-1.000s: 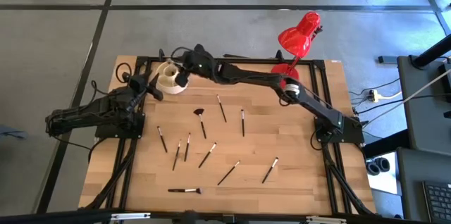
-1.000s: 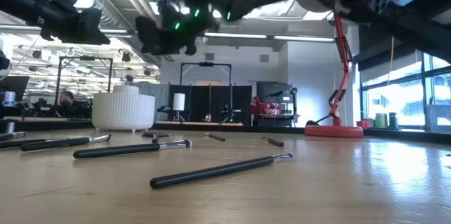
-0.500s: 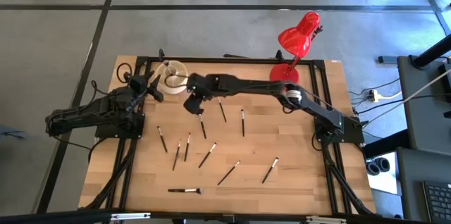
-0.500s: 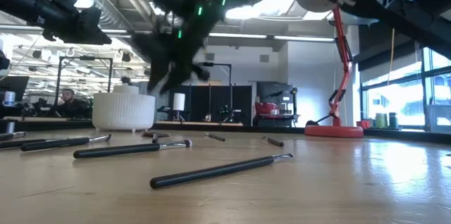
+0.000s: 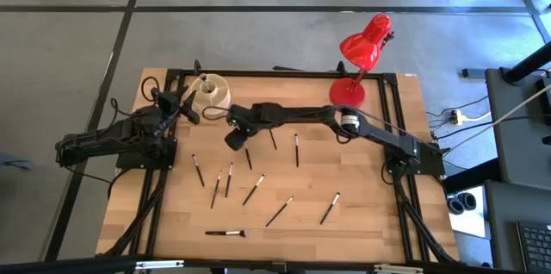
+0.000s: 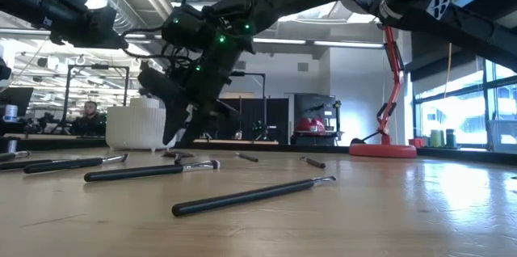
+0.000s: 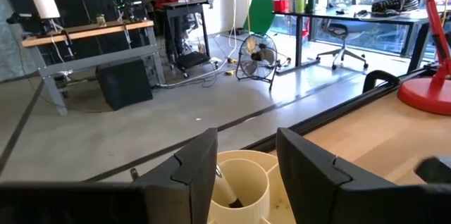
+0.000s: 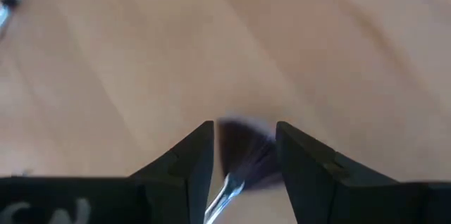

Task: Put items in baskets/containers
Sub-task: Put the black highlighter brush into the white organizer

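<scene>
Several thin dark makeup brushes (image 5: 253,189) lie flat, scattered over the wooden table. My right gripper (image 5: 232,140) reaches across from the right and hangs low over a fan-shaped brush. In the right wrist view it is open (image 8: 244,127), and its fingers stand on either side of the brush's dark bristles (image 8: 243,155) without visibly touching them. The cream-white cup (image 5: 213,91) stands near the far left edge with something inside it. My left gripper (image 5: 188,106) waits open (image 7: 246,136) just left of the cup (image 7: 243,164).
A red desk lamp (image 5: 349,93) stands at the far right of the table, its head (image 5: 366,41) out beyond the far edge. Black frame rails (image 5: 284,74) border the table. More brushes (image 6: 242,196) lie across the middle and near side.
My right gripper has left the cup. It has swung toward the near edge and come down, and now hangs just above the table over the fan brush. The brushes on the table have stayed where they were.
</scene>
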